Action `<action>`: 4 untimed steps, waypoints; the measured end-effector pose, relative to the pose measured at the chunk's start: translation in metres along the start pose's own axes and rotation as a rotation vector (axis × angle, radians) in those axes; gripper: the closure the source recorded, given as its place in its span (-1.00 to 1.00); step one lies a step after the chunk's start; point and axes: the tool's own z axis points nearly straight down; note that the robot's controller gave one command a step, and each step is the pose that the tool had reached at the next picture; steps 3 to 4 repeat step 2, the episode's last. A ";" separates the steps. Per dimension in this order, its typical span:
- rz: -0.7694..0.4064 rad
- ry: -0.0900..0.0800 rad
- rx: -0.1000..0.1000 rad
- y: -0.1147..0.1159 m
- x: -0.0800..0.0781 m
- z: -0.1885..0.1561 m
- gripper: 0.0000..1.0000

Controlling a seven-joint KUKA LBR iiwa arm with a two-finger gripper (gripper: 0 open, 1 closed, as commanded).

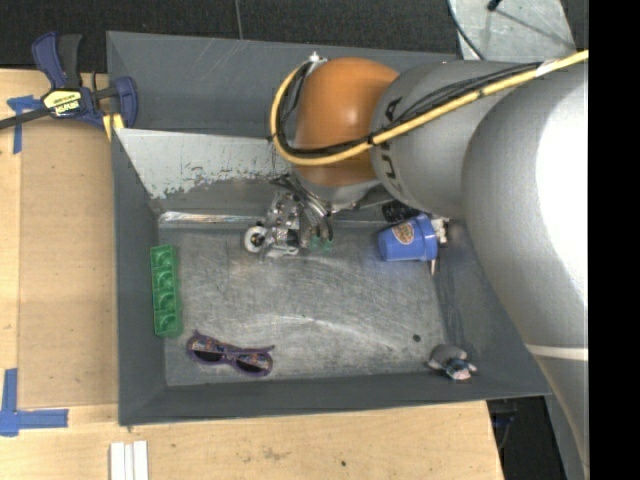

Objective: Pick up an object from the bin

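Observation:
My gripper (285, 230) is low over the bin floor near the back wall, just left of the middle, partly under the arm's orange cover. A small whitish round thing (256, 238) lies right at its left side, and something small and green (324, 236) sits at its right side; I cannot make out what either is or whether they are between the fingers. A blue object with a round label (407, 239) lies to the right of the gripper, a short way off.
A green ridged block (165, 288) lies along the left wall. Purple sunglasses (231, 354) rest near the front wall. A small grey and blue object (452, 364) sits in the front right corner. The arm covers the bin's back right.

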 end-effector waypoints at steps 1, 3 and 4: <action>-0.001 -0.004 -0.002 0.012 0.002 0.000 1.00; -0.005 0.007 0.002 0.005 -0.003 -0.038 1.00; -0.005 0.007 0.002 0.005 -0.003 -0.038 1.00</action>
